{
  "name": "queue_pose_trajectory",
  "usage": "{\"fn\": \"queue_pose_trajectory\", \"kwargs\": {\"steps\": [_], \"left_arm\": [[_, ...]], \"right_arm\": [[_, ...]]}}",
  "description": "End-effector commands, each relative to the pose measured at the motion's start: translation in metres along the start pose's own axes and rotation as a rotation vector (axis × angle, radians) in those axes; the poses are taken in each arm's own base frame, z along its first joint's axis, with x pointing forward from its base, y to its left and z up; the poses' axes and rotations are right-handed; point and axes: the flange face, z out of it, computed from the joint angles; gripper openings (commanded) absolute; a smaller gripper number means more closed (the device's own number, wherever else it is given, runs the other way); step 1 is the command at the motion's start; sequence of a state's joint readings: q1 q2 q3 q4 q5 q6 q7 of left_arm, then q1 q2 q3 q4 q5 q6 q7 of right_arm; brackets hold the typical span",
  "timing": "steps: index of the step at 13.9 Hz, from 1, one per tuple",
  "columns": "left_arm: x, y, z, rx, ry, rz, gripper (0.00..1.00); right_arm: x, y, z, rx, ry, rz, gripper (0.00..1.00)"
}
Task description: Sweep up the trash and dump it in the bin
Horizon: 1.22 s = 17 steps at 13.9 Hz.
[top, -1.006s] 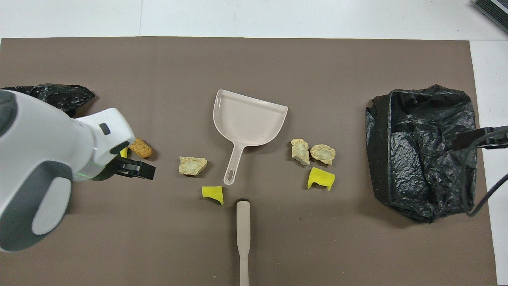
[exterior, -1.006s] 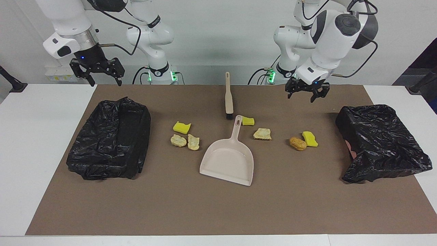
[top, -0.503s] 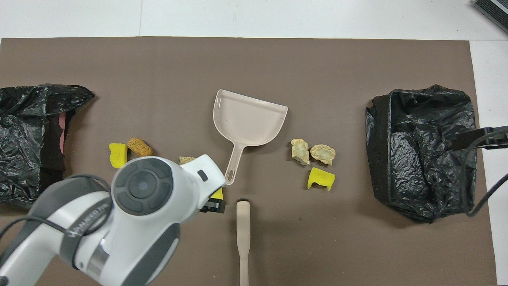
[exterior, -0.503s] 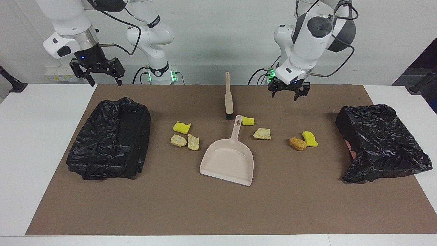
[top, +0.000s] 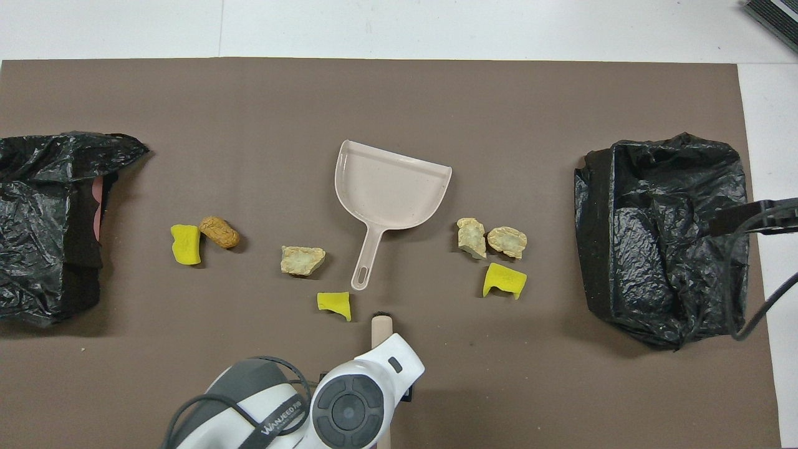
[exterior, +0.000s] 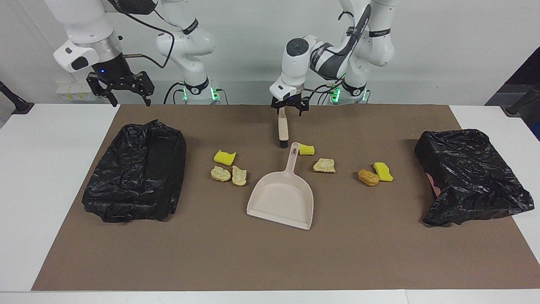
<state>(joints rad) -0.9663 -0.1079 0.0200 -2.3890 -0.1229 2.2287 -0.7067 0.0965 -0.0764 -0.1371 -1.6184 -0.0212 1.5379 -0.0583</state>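
Observation:
Several scraps of trash lie on the brown mat around the beige dustpan (exterior: 283, 196): yellow sponge chunks (exterior: 224, 157) (exterior: 306, 149) (exterior: 383, 171), pale crusty lumps (exterior: 220, 173) (exterior: 324, 165) and an orange-brown lump (exterior: 368, 177). The beige brush (exterior: 282, 131) lies nearer to the robots than the dustpan, bristles toward the dustpan's handle. My left gripper (exterior: 289, 109) hangs open over the brush's handle end, fingers on either side of it. In the overhead view the left wrist (top: 355, 405) hides that handle. My right gripper (exterior: 120, 86) waits open, raised at the right arm's end.
Two bins lined with black bags stand on the mat, one at the right arm's end (exterior: 137, 179) and one at the left arm's end (exterior: 470, 173). White table (exterior: 50, 169) borders the mat.
My left arm has swung from the left arm's end of the mat to the middle and come down over the brush handle. The right arm and all objects have stayed still.

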Motion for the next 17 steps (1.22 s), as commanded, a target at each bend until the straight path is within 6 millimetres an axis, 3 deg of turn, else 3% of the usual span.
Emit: {"fn": "queue_pose_trajectory", "kwargs": {"steps": [1, 5, 6, 7, 8, 9, 10, 17], "left_arm": [[-0.021, 0.007, 0.016, -0.026, -0.001, -0.040, 1.00], [-0.035, 0.016, 0.018, -0.042, -0.036, -0.086, 1.00], [-0.037, 0.018, 0.018, -0.041, -0.037, -0.113, 0.74], [-0.037, 0.019, 0.017, -0.042, -0.037, -0.130, 0.40], [-0.036, 0.017, 0.018, -0.038, -0.042, -0.137, 0.16], [-0.036, 0.015, 0.020, -0.031, -0.051, -0.143, 0.03], [-0.038, 0.014, 0.021, -0.026, -0.072, -0.153, 0.00], [-0.037, 0.011, 0.021, -0.037, -0.116, -0.185, 0.01]], "right_arm": [[-0.002, 0.001, -0.002, 0.001, 0.010, -0.016, 1.00], [-0.002, 0.001, -0.002, 0.001, 0.010, -0.016, 1.00], [-0.002, 0.001, -0.002, 0.001, 0.010, -0.016, 1.00], [-0.002, 0.001, -0.002, 0.001, 0.010, -0.016, 1.00], [-0.002, 0.002, -0.002, 0.002, 0.010, -0.015, 1.00], [-0.002, 0.001, -0.002, 0.001, 0.010, -0.016, 1.00], [-0.002, 0.001, -0.002, 0.001, 0.010, -0.016, 1.00], [-0.004, 0.000, -0.001, 0.003, -0.003, -0.022, 1.00]]}}
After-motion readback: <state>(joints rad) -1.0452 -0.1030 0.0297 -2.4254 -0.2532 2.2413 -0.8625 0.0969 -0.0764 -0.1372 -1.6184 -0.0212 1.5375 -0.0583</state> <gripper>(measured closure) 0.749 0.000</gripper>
